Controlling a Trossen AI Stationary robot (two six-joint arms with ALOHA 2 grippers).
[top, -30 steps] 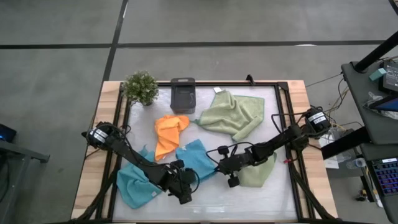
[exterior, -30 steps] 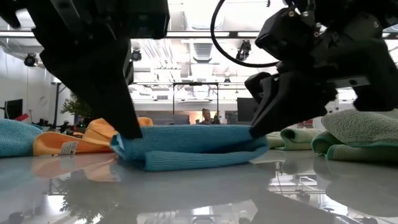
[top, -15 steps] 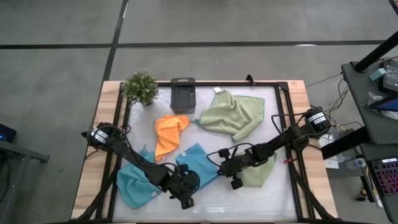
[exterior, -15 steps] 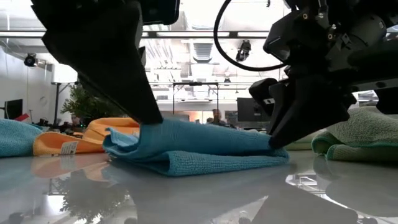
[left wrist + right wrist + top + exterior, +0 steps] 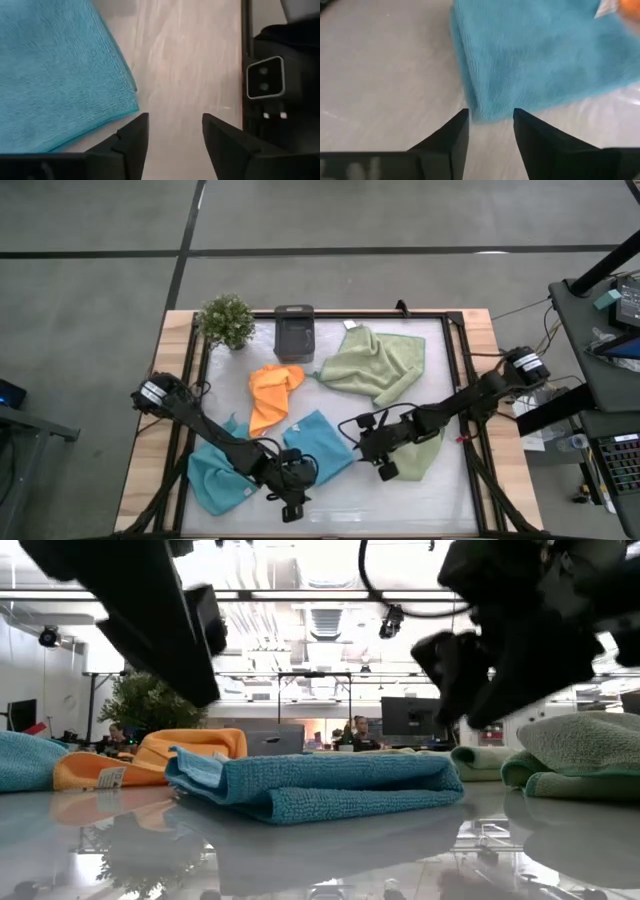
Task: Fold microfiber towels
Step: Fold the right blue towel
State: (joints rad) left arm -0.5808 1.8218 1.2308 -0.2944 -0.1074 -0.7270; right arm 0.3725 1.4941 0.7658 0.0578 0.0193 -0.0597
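Left gripper (image 5: 293,502): we see it at the table's front edge, lifted just clear of the folded blue towel's near-left corner; its 2 fingers (image 5: 131,142) stand apart with bare tabletop between them, holding nothing.
Right gripper (image 5: 375,461): we see it just off the same towel's right edge, raised above the surface; its 2 fingers (image 5: 454,135) are parted and empty, the towel's corner just ahead of the gap.
Folded blue towel (image 5: 318,442): it lies flat near the table's front centre between the 2 grippers, doubled over with the open edges toward the front; in the low view (image 5: 310,780) we see 2 layers, free of both grippers.
Second blue towel (image 5: 218,472): front left, beside the left arm, rumpled.
Near green towel (image 5: 418,456): front right, partly under the right arm.
Orange towel (image 5: 272,392): behind the folded blue one, bunched, its white tag showing in the low view.
Far green towel (image 5: 378,362): spread loosely toward the back right.
Dark grey box (image 5: 294,331): at the back edge, centre.
Potted plant (image 5: 227,320): back left corner, just beside the box.
Table (image 5: 330,498): a glossy white top in a dark frame.
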